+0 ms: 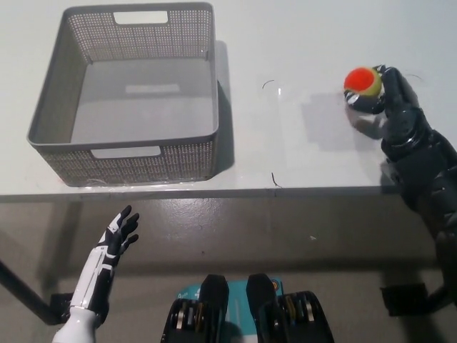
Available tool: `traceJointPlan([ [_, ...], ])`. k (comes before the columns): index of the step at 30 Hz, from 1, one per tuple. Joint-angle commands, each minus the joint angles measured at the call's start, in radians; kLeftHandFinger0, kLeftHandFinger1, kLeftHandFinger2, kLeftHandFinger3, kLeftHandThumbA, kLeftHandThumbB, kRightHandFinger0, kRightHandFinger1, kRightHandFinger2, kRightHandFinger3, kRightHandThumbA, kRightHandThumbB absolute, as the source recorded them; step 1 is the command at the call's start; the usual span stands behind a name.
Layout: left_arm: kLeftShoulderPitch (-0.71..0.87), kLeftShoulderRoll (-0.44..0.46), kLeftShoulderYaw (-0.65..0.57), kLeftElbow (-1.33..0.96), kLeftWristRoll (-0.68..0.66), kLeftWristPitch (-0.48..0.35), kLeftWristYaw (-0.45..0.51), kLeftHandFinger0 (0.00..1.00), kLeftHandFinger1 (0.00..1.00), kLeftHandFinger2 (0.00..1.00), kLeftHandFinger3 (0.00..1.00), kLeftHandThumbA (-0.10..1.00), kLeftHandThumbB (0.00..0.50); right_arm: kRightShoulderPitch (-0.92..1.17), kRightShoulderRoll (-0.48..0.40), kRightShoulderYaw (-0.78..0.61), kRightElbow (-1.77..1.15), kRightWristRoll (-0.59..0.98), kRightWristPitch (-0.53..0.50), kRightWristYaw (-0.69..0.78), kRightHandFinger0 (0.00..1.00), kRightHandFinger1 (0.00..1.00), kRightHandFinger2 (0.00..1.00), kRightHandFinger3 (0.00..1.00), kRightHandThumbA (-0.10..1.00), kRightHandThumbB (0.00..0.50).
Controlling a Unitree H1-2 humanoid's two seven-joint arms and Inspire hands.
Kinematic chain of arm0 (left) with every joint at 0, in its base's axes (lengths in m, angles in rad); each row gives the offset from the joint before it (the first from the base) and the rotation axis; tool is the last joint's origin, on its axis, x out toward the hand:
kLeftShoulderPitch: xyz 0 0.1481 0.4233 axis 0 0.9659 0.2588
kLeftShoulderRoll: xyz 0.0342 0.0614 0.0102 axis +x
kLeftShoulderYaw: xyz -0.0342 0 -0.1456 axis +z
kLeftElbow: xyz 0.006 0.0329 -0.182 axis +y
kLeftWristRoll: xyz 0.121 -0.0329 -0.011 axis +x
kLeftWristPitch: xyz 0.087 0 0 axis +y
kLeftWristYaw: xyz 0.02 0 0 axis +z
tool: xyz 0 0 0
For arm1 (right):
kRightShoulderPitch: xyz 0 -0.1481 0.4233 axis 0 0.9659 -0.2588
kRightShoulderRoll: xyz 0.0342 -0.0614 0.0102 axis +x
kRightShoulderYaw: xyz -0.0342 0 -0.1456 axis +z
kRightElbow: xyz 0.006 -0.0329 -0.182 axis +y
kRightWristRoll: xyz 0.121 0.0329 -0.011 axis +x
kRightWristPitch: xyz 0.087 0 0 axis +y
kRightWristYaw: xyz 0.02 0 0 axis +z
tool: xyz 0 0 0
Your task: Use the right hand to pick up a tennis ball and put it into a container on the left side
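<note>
An orange and yellow tennis ball [362,81] is held in my black right hand [382,96], over the white table [300,150] at the right. The hand's fingers wrap the ball from below and the right. A shadow falls on the table under them. The grey mesh basket [50,121] stands at the table's left with nothing inside. My white left hand [118,234] rests low at the lower left, below the table's front edge, with its fingers apart.
The table's front edge [228,191] runs across the middle of the picture, with grey floor [285,236] below it. A few thin dark marks [275,179] lie on the table between basket and ball.
</note>
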Motion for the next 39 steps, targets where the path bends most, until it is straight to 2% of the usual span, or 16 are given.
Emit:
traceJointPlan([
  [1, -0.024, 0.015, 0.013, -0.021, -0.012, -0.027, -0.001, 1.0, 1.0, 1.0, 1.0, 1.0, 0.065, -0.107, 0.026, -0.058, -0.096, 0.095, -0.157, -0.105, 0.0, 0.24, 0.7, 0.72, -0.1, 0.166],
  [3, -0.021, 0.013, 0.014, -0.022, -0.016, -0.022, -0.001, 1.0, 1.0, 1.0, 1.0, 1.0, 0.068, -0.108, 0.037, -0.055, -0.159, 0.086, -0.166, -0.105, 0.0, 0.24, 0.69, 0.71, -0.1, 0.166],
  [6, -0.02, 0.013, 0.015, -0.016, -0.014, -0.029, -0.001, 1.0, 1.0, 1.0, 1.0, 1.0, 0.067, -0.1, 0.062, -0.054, -0.324, 0.088, -0.125, -0.079, 0.0, 0.26, 0.71, 0.77, -0.1, 0.152],
  [12, -0.011, 0.013, 0.017, -0.02, -0.01, -0.026, 0.0, 1.0, 1.0, 1.0, 1.0, 1.0, 0.059, -0.107, 0.112, -0.035, -0.519, 0.082, -0.026, -0.04, 0.0, 0.37, 0.76, 0.8, -0.1, 0.151],
  [15, -0.008, 0.014, 0.016, -0.021, -0.003, -0.03, 0.0, 1.0, 1.0, 1.0, 1.0, 1.0, 0.059, -0.121, 0.141, -0.026, -0.563, 0.085, -0.004, -0.022, 0.0, 0.36, 0.77, 0.82, -0.1, 0.136],
  [17, -0.003, 0.015, 0.016, -0.021, -0.004, -0.033, -0.002, 1.0, 1.0, 1.0, 1.0, 1.0, 0.053, -0.141, 0.169, -0.008, -0.563, 0.077, -0.016, -0.017, 0.0, 0.32, 0.74, 0.81, -0.1, 0.137],
  [21, 0.004, 0.017, 0.01, -0.017, 0.016, -0.044, 0.002, 1.0, 1.0, 1.0, 1.0, 1.0, 0.058, -0.177, 0.231, 0.008, -0.534, 0.09, -0.013, -0.013, 0.0, 0.3, 0.71, 0.78, -0.1, 0.16],
  [22, 0.005, 0.017, 0.009, -0.012, 0.017, -0.052, 0.001, 1.0, 1.0, 1.0, 1.0, 1.0, 0.057, -0.187, 0.25, 0.01, -0.519, 0.095, -0.017, -0.01, 0.0, 0.24, 0.63, 0.73, -0.1, 0.158],
  [24, 0.008, 0.016, 0.006, -0.011, 0.018, -0.053, -0.002, 1.0, 1.0, 1.0, 1.0, 1.0, 0.046, -0.207, 0.285, 0.028, -0.485, 0.085, -0.013, -0.013, 0.0, 0.18, 0.57, 0.69, -0.1, 0.167],
  [25, 0.011, 0.014, 0.002, -0.011, 0.017, -0.053, -0.004, 1.0, 1.0, 1.0, 1.0, 1.0, 0.046, -0.208, 0.294, 0.036, -0.472, 0.081, -0.022, -0.013, 0.0, 0.16, 0.57, 0.7, -0.1, 0.163],
  [26, 0.011, 0.013, 0.001, -0.01, 0.017, -0.053, -0.004, 1.0, 1.0, 1.0, 1.0, 1.0, 0.046, -0.211, 0.299, 0.041, -0.462, 0.077, -0.029, -0.013, 0.0, 0.16, 0.59, 0.72, -0.1, 0.16],
  [28, 0.013, 0.009, -0.009, -0.007, 0.03, -0.06, -0.002, 1.0, 1.0, 1.0, 1.0, 1.0, 0.046, -0.224, 0.323, 0.082, -0.392, 0.048, -0.059, -0.02, 0.0, 0.23, 0.72, 0.81, -0.1, 0.145],
  [29, 0.014, 0.009, -0.011, -0.006, 0.03, -0.064, -0.002, 1.0, 1.0, 1.0, 1.0, 1.0, 0.046, -0.238, 0.342, 0.093, -0.342, 0.044, -0.071, -0.035, 0.0, 0.25, 0.74, 0.79, -0.1, 0.153],
  [34, 0.011, 0.006, -0.016, -0.013, 0.02, -0.045, -0.006, 1.0, 1.0, 1.0, 1.0, 1.0, 0.075, -0.279, 0.384, 0.159, -0.168, 0.018, -0.145, -0.061, 0.0, 0.27, 0.72, 0.81, -0.1, 0.145],
  [39, 0.004, 0.01, -0.02, -0.017, 0.036, -0.045, -0.004, 1.0, 1.0, 1.0, 1.0, 1.0, 0.076, -0.282, 0.42, 0.233, -0.069, -0.007, -0.163, -0.065, 0.0, 0.36, 0.81, 0.89, -0.1, 0.148],
])
